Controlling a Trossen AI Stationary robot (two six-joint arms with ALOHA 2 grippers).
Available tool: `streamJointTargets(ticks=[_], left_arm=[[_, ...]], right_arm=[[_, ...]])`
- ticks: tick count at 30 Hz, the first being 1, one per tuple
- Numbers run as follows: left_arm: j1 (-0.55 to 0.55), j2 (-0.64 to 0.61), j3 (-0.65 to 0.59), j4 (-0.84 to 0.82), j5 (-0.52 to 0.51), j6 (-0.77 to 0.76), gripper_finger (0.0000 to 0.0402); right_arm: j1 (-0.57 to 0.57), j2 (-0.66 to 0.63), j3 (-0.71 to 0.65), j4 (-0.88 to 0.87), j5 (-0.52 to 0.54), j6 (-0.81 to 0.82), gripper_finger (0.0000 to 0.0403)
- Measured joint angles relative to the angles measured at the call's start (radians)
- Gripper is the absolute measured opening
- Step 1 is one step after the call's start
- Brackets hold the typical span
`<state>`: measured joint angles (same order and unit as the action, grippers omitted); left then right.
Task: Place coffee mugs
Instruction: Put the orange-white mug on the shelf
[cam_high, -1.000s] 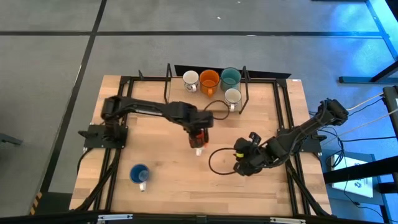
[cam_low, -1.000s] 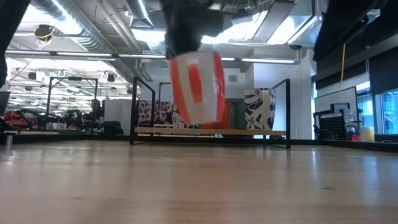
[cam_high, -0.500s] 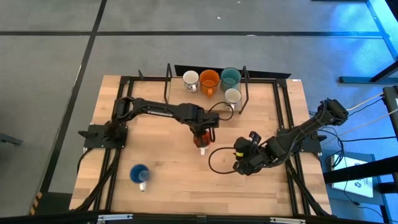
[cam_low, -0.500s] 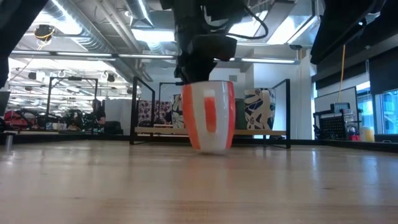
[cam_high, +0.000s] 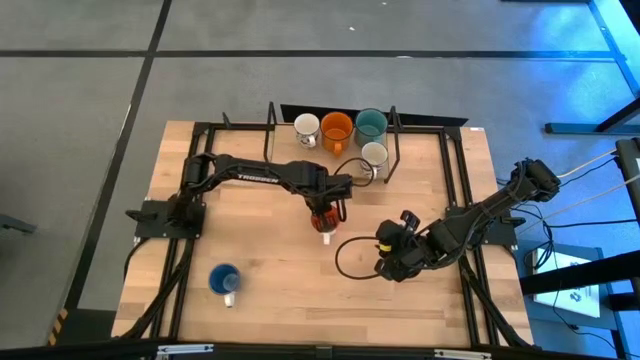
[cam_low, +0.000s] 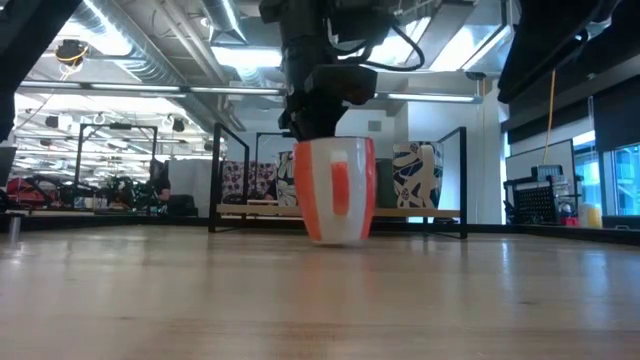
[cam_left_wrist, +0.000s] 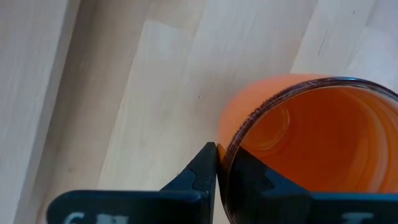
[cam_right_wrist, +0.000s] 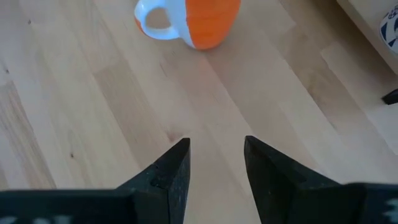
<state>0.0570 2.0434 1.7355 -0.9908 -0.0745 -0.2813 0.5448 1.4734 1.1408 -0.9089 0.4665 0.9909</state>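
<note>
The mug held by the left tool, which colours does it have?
Orange mug with white handle; the right wrist view shows it best.

Orange mug (cam_left_wrist: 311, 143): cut off by the left wrist view's edge; handle out of sight there.
Orange mug from above (cam_high: 321, 219): mostly covered by the left hand (cam_high: 322, 213).
Left hand, low view (cam_low: 318, 100): upper part cut off at the frame's top.
Mugs in the black wire rack (cam_low: 340, 211): partly hidden behind the orange mug in the low view; patterns too blurred to read.
Blue mug (cam_high: 223, 280): handle too small to make out clearly.
</note>
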Motion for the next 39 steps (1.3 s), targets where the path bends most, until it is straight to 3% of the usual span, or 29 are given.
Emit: streamJointTargets(ticks=[7, 16, 25, 30, 35, 39], left_arm=[[0.0, 0.0, 0.0, 0.005, -0.001, 0.0, 0.0035], [0.0, -0.001, 0.004, 0.011, -0.011, -0.001, 0.0087], [-0.024, -0.058, 0.219, -0.221, -0.013, 0.075, 0.0092], [-0.068, -0.168, 0.303, -0.291, -0.068, 0.115, 0.0092], [-0.132, -0.329, 0.206, -0.285, -0.124, 0.166, 0.0092], [-0.192, -0.503, -0.008, -0.235, -0.125, 0.128, 0.0093]], right_arm=[[0.0, 0.001, 0.0, 0.0, 0.015, 0.0, 0.0138], [-0.002, 0.001, 0.0, 0.002, 0.006, 0.0, 0.0138], [-0.003, 0.001, 0.001, 0.063, -0.014, 0.006, 0.0138], [-0.003, 0.001, 0.001, 0.08, -0.006, 0.104, 0.0138], [-0.001, 0.008, 0.002, 0.125, 0.022, 0.11, 0.0159], [-0.002, 0.035, 0.001, 0.186, 0.052, 0.05, 0.0196]])
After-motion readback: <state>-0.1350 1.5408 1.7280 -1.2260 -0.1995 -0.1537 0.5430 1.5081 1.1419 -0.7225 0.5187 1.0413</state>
